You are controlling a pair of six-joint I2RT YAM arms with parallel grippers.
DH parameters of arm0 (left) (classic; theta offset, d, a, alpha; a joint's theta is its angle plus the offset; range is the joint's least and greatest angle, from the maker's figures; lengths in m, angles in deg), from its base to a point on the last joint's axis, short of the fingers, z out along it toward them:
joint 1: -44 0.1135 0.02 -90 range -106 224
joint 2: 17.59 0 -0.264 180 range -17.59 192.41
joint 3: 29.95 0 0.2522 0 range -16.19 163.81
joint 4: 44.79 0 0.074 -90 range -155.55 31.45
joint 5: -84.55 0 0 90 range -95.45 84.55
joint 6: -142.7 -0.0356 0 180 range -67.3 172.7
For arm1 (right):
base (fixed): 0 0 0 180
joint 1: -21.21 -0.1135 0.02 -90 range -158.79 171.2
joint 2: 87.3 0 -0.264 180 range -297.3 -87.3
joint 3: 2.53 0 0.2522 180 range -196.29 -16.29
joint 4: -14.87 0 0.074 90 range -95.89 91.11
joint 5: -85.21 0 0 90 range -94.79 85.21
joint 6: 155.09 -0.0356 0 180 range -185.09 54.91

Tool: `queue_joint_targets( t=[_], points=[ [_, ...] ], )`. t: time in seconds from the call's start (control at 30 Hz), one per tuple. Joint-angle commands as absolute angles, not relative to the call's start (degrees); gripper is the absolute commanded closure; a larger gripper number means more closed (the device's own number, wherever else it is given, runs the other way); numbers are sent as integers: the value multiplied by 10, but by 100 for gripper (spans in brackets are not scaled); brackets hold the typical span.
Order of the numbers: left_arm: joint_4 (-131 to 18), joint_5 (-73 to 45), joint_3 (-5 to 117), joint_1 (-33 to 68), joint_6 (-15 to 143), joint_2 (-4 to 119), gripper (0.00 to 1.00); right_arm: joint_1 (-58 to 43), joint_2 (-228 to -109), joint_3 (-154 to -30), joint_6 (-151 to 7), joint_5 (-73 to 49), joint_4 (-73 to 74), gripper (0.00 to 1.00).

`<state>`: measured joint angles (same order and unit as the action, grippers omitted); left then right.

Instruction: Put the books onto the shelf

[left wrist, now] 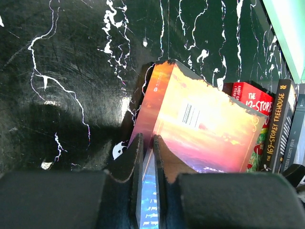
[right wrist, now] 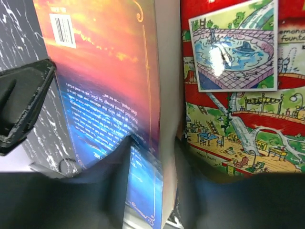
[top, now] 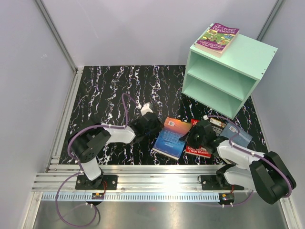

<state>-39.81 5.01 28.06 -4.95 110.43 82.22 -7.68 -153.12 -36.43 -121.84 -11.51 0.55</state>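
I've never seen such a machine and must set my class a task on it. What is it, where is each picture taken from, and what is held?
Two robot arms, the left arm and the right arm, are bolted to a table. One picture looks down from above; the others come from cameras on each wrist. Several books lie near a green shelf; a purple book rests on top. The left tool is shut on the sunset book by its cover; the right tool straddles its page edge.

Sunset book [left wrist: 200, 119], near end cut off by frame; red book [top: 199, 151] largely hidden under right tool [top: 189, 139].
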Motion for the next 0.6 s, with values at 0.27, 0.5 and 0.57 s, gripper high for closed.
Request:
queue_joint_targets(
  t=[0.27, 0.5, 0.57],
  points=[
    [-426, -94, 269, -110, 1122, 835, 98, -94, -1480, -408, -1201, -39, 118, 100],
    [-423, -79, 259, -108, 1094, 806, 35, -94, -1367, -462, -1181, -40, 16, 100],
    [-407, -78, 252, -108, 1083, 793, 13, -93, -1355, -470, -1177, -39, -15, 100]
  ],
)
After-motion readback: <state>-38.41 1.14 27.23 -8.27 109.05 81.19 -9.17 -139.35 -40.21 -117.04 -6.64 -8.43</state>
